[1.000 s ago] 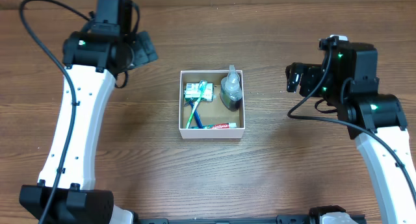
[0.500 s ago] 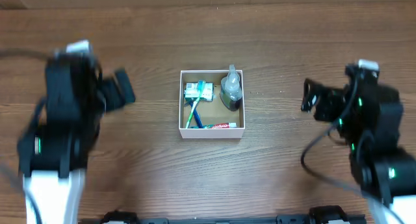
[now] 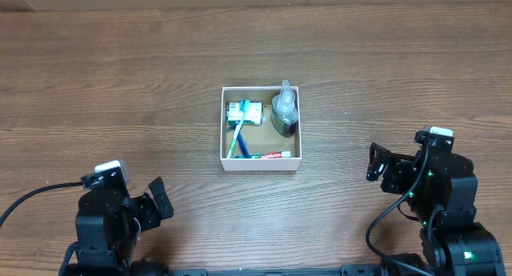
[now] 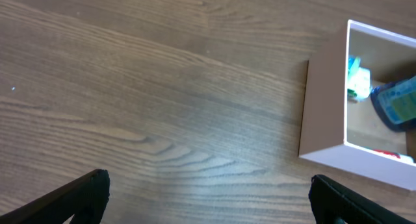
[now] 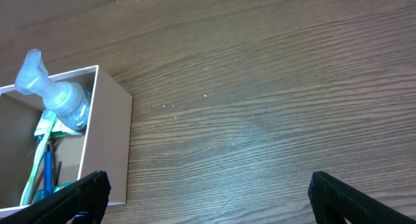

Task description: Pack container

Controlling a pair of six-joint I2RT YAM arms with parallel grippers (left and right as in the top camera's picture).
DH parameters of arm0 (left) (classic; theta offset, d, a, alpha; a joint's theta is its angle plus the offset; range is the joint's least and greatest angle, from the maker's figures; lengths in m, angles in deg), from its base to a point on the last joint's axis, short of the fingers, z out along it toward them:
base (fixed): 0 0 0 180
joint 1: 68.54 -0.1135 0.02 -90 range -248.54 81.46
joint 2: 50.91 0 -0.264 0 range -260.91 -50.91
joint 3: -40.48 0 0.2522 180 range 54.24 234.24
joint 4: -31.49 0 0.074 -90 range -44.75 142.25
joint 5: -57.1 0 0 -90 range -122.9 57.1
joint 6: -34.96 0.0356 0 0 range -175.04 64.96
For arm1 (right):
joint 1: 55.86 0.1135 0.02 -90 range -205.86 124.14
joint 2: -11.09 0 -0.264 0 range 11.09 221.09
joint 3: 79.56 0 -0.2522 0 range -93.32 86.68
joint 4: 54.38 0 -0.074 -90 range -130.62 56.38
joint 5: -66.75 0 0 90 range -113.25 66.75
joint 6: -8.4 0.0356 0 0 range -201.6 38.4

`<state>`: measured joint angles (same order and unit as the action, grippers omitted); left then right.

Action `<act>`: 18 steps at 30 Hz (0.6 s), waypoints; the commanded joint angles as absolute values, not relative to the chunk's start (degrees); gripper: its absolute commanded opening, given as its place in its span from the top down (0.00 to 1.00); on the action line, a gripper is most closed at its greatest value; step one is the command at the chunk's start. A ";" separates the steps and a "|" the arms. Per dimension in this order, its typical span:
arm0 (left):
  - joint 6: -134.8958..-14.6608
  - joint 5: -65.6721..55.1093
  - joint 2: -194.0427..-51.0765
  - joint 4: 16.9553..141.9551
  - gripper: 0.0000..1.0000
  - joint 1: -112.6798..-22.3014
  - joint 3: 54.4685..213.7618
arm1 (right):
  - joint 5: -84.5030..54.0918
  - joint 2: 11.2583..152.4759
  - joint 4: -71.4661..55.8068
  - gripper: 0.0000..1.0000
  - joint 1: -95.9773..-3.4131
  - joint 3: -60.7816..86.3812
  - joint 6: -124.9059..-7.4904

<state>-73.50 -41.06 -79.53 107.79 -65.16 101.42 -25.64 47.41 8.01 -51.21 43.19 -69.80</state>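
The container (image 3: 261,164), a small square white-walled cardboard box with a brown inside, stands at the table's middle. It holds a clear spray bottle (image 3: 284,110), a blue toothbrush (image 3: 238,138), a toothpaste tube (image 3: 270,155) and a small green-white packet (image 3: 243,111). It also shows in the left wrist view (image 4: 323,107) and the right wrist view (image 5: 109,152). My left gripper (image 3: 158,200) is open and empty at the near left, far from the box. My right gripper (image 3: 374,163) is open and empty at the near right, apart from the box.
Bare brown wood-grain tabletop (image 3: 360,60) lies all round the box. Both arm bases sit at the table's near edge.
Both arms have pulled back from beside the box to the near edge of the table. The box and its contents have not moved.
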 commanded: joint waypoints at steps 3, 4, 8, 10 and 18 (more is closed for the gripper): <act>-74.35 -40.78 -79.29 108.47 0.00 -64.99 101.22 | -32.68 47.28 11.92 0.00 -51.04 43.39 -74.57; -74.35 -40.78 -79.29 108.47 0.00 -64.99 101.22 | -32.66 47.28 14.17 0.00 -51.04 43.39 -74.57; -74.35 -40.78 -79.29 108.47 0.00 -64.99 101.22 | -32.64 45.92 16.79 0.00 -51.10 43.39 -74.55; -74.35 -40.78 -79.29 108.47 0.00 -64.99 101.22 | -30.60 43.32 13.93 0.00 -51.04 44.28 -74.55; -74.35 -40.78 -79.29 108.47 0.00 -64.99 101.22 | -28.33 16.48 -9.26 0.00 -51.04 68.96 -74.57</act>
